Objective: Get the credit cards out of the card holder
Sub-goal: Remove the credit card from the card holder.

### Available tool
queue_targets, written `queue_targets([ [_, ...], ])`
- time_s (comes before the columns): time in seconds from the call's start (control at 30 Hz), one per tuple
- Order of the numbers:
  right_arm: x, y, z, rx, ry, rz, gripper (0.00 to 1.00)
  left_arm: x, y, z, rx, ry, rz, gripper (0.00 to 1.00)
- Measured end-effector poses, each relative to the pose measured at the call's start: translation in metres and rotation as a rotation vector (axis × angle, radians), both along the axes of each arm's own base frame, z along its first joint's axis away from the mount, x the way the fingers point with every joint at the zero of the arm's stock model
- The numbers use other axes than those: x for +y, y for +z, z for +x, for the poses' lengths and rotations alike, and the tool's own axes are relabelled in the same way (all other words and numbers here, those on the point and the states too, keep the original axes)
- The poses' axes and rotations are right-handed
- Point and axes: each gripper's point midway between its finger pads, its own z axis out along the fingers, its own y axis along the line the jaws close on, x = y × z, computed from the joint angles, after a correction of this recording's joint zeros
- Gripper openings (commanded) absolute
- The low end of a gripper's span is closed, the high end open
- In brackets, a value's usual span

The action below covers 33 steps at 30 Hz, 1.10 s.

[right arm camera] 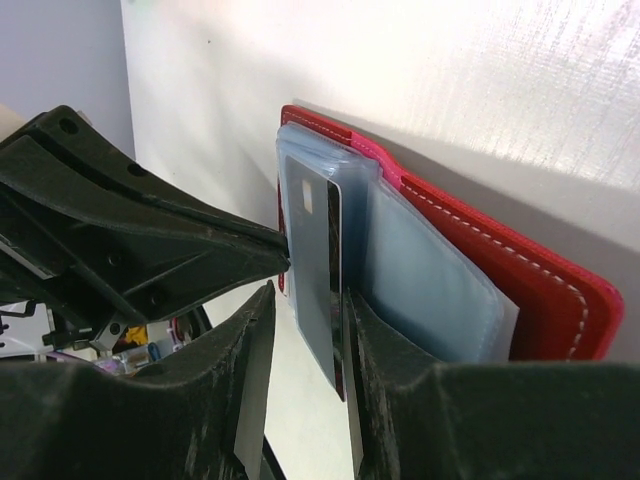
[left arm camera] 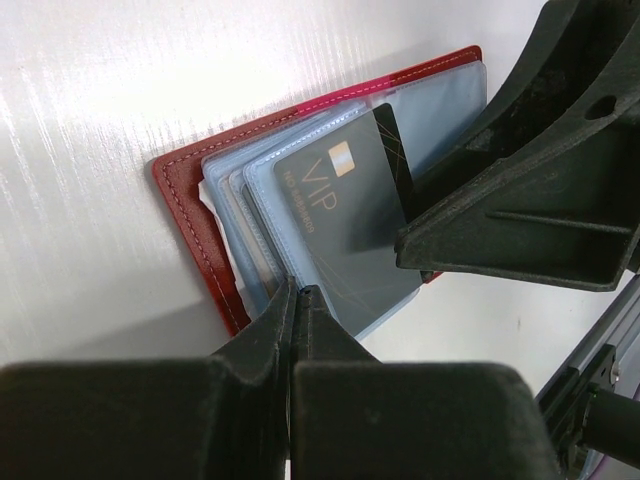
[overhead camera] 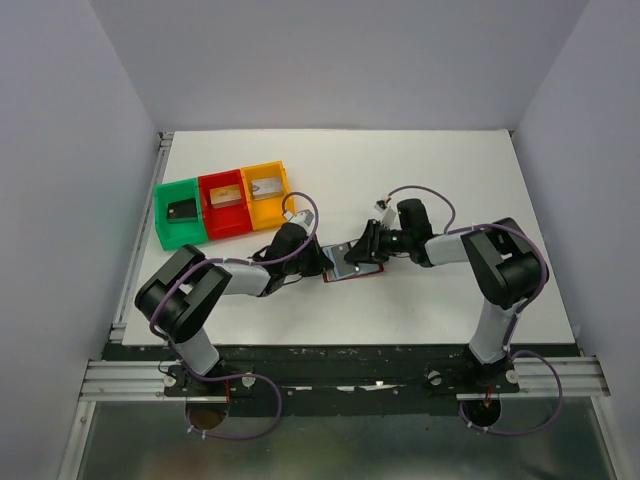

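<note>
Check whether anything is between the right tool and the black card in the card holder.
Nothing visible: the right tool stands open astride the black card. The shut left tool sits at the card holder, opposite.

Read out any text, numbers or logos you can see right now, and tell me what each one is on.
"VIP": on the black plastic card sticking out of the dark red folding card holder.
Small line of print beside it on the same card: too small to read.
Cards in the three coloured plastic trays, top view: any print is too small to read.
</note>
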Motion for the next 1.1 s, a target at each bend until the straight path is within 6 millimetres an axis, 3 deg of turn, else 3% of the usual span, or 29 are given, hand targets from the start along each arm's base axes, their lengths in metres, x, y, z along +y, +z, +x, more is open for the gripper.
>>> queue_targets([
  [0.73,0.005,0.001,-0.006,-0.026,0.062,-0.007,0.40,0.004,0.000,0.000,-0.006,0.014,0.007,0.00],
  [1.1,0.007,0.002,-0.015,-0.012,0.081,-0.023,0.35,0.008,0.000,0.000,-0.012,0.032,0.014,0.00],
])
